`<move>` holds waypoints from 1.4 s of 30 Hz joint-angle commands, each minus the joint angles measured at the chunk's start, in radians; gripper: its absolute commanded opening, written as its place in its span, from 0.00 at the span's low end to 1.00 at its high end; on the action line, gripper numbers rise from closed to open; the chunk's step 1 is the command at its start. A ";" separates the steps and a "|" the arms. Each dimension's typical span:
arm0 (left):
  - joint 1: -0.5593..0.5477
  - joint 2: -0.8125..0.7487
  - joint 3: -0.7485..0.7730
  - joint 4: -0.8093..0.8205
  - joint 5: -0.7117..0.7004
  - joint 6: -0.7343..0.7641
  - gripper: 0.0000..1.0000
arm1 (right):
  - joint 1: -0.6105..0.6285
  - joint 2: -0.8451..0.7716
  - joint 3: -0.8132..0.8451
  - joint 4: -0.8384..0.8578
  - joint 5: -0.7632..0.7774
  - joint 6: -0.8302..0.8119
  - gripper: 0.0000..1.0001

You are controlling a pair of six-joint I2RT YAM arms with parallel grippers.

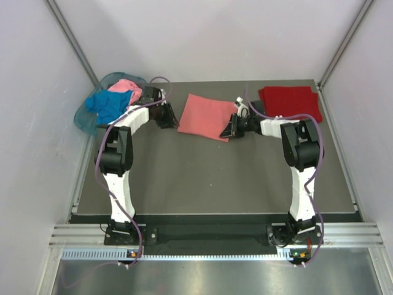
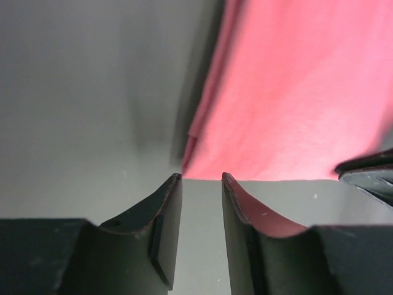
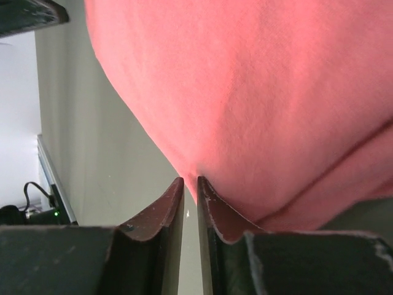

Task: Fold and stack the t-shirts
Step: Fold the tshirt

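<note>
Left hand [image 2: 201, 177] spread, empty, beside the folded salmon-coral cotton t-shirt [image 2: 295, 92]; right hand [image 3: 190, 180] nearly pressed together at its edge. Best pinch every layer, lift level

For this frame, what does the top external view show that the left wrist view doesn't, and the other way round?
Only the top external view: the teal basket at the far left corner holding the blue shirt and the light pink shirt, and the folded dark red shirt at the far right.
Only the left wrist view: the left gripper close up, jaws apart with nothing between them, tips just short of the cloth's edge.
Both: the salmon shirt lying folded on the table.
</note>
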 commanded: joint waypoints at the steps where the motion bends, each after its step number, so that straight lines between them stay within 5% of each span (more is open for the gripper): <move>1: 0.015 -0.043 0.039 -0.011 0.070 0.064 0.38 | -0.043 -0.086 -0.008 -0.085 0.030 -0.086 0.17; 7: 0.044 0.040 0.047 -0.029 0.142 0.089 0.40 | -0.049 -0.267 -0.067 -0.112 0.139 -0.064 0.37; 16: 0.044 0.121 0.051 0.030 0.273 0.076 0.36 | -0.049 -0.497 -0.121 -0.218 0.346 -0.069 0.51; 17: 0.044 0.116 0.025 0.040 0.284 0.075 0.33 | -0.049 -0.523 -0.133 -0.226 0.367 -0.069 0.99; 18: 0.044 0.110 0.011 0.049 0.305 0.070 0.19 | -0.048 -0.579 -0.140 -0.234 0.374 -0.069 1.00; 21: 0.038 0.071 -0.062 0.092 0.333 0.044 0.00 | -0.042 -0.691 -0.141 -0.290 0.420 -0.075 1.00; 26: 0.016 -0.040 -0.195 0.104 0.298 0.021 0.00 | -0.023 -0.859 -0.179 -0.378 0.439 -0.061 1.00; 32: -0.011 -0.199 -0.393 0.147 0.261 -0.026 0.00 | -0.036 -1.063 -0.453 -0.088 0.243 0.195 1.00; 34: -0.013 -0.256 -0.453 0.144 0.238 -0.042 0.04 | -0.042 -1.074 -0.506 0.017 0.167 0.201 1.00; 37: -0.013 -0.319 -0.481 0.117 0.157 -0.048 0.30 | -0.040 -1.003 -0.503 -0.023 0.139 0.195 1.00; 42: 0.005 -0.339 -0.385 0.034 0.106 -0.030 0.33 | -0.020 -0.803 -0.371 -0.198 0.360 0.003 1.00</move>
